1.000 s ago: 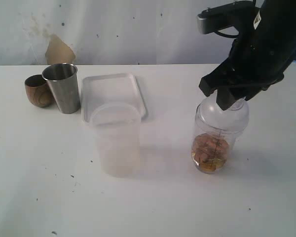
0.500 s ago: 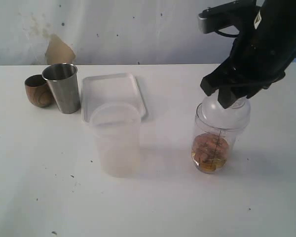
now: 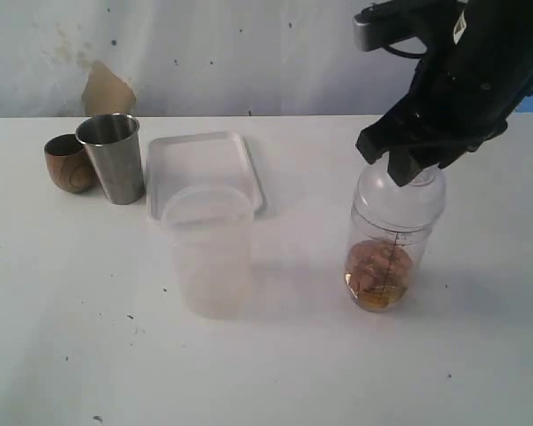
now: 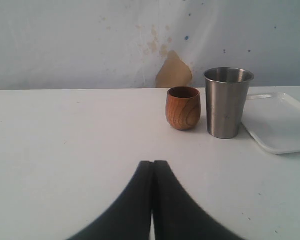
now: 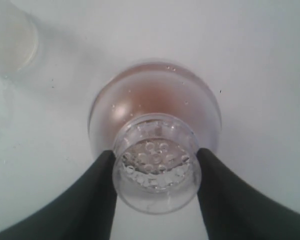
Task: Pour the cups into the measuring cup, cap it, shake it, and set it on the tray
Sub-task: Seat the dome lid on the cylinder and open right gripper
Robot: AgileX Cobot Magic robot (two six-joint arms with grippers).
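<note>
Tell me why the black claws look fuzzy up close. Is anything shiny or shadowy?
Left wrist view: the shut left claw sits very near the lens, so its edges blur, while the steel tumbler is sharp with pale glints. Right wrist view: the right claw, gripping the cap of the measuring cup, blurs too. Exterior view: only faint, soft shadows on the table.

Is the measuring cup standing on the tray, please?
No, the measuring cup sits on the bare table, well to the right of the tray in the exterior view.
</note>
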